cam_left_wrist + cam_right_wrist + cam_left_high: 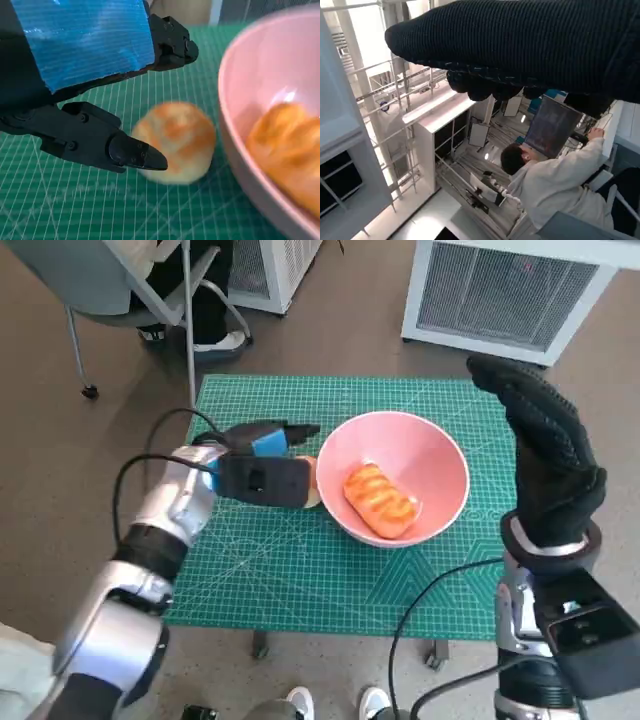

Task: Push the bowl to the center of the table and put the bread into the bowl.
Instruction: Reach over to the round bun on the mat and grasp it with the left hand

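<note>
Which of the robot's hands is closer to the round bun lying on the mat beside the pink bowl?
The left hand. Its fingers are open near the round bun beside the pink bowl, not visibly gripping it. The right hand is raised off to the bowl's right side, holding nothing.

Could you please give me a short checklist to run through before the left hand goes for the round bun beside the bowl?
1. Bowl near the table's middle: ok, it sits on the green mat around its centre.
2. One bread already in the bowl: ok.
3. Round bun still outside: ok to target; it lies on the mat just beside the bowl's wall.
4. Left hand free: ok, its fingers are apart near the bun, holding nothing.
5. Finger contact with the bun: cannot tell, the picture is blurred there.
6. Right hand out of the way: ok, raised off to the bowl's right side, holding nothing.
</note>
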Robot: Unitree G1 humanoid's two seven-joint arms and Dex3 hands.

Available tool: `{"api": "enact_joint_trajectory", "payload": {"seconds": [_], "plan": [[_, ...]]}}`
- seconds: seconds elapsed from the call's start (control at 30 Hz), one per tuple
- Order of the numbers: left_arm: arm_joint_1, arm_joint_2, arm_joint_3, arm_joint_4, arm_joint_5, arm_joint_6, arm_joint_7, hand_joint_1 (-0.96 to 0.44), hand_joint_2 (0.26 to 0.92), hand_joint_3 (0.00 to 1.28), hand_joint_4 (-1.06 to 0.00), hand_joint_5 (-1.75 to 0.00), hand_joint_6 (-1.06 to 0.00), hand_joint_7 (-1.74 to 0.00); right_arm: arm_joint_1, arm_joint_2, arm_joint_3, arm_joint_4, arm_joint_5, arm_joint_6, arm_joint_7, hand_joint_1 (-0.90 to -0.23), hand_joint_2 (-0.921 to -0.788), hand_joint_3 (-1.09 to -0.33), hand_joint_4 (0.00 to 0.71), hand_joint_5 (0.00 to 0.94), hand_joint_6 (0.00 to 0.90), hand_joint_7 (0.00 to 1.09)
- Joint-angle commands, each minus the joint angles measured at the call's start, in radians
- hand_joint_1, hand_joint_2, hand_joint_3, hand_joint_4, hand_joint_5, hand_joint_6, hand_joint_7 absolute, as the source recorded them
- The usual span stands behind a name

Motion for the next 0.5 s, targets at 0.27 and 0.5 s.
{"api": "enact_joint_trajectory", "payload": {"seconds": [0.27, 0.5], "plan": [[-0.055, -0.048, -0.042, 0.097, 0.034, 0.055, -0.012, -0.44, 0.898, 0.01, -0.11, 0.0, -0.22, 0.0, 0.028, 0.0, -0.006, -0.007, -0.007, 0.014, -0.007, -0.541, -0.921, -0.731, 0.307, 0.002, 0.011, 0.69], [-0.054, -0.073, -0.054, 0.131, 0.051, 0.075, 0.018, -0.44, 0.911, 0.01, -0.09, 0.0, -0.19, 0.0, 0.028, 0.001, -0.007, -0.008, -0.008, 0.013, -0.009, -0.542, -0.921, -0.73, 0.304, 0.0, 0.013, 0.69]]}}
